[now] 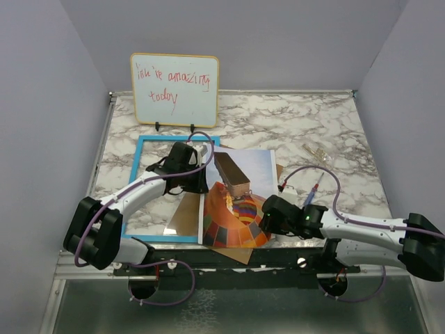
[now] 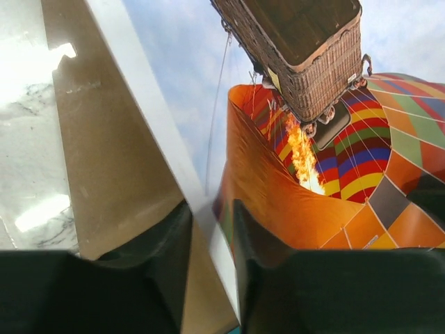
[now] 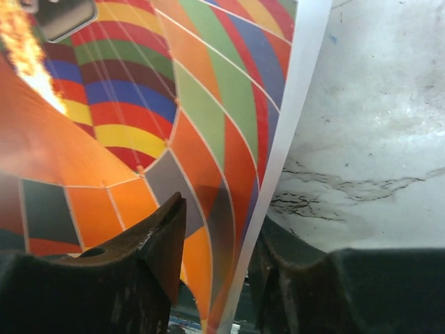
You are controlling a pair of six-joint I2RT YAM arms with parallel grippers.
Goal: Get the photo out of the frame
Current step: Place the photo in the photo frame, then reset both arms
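The photo of the striped balloon lies face up at the table's middle, on a brown backing board and to the right of the blue frame. My left gripper is at the photo's left edge. In the left wrist view its jaws straddle the white border of the photo, with a gap showing on the board side. My right gripper is at the photo's lower right edge. Its jaws stand apart around the raised edge of the photo.
A small whiteboard with red handwriting stands at the back left. The frame's opening shows marble and a shiny pane. A small clear item lies at the right. Bare marble table stretches behind the photo.
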